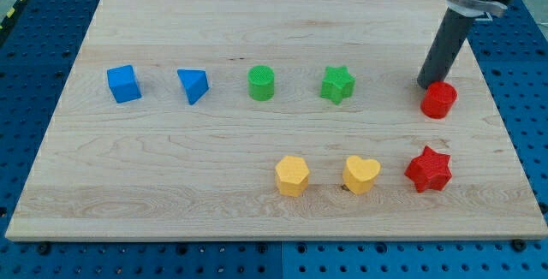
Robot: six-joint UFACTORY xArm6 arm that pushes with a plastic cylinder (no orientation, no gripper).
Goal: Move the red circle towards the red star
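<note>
Our tip (425, 85) touches the far-left edge of the red circle (439, 100); no jaws on this end effector. Looks light, stiff, slidey, so push from the far side toward the red star (428, 169).

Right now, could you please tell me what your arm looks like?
I have no fingers, only a straight dark grey rod that ends in my tip. The rod hangs from a wider black mount with a pale metal ring around it. No cables or markings show.

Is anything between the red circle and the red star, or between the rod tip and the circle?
Nothing visible. My tip sits right at the red circle, on its upper-left edge, and bare board lies between the circle and the red star toward the view's bottom.
</note>
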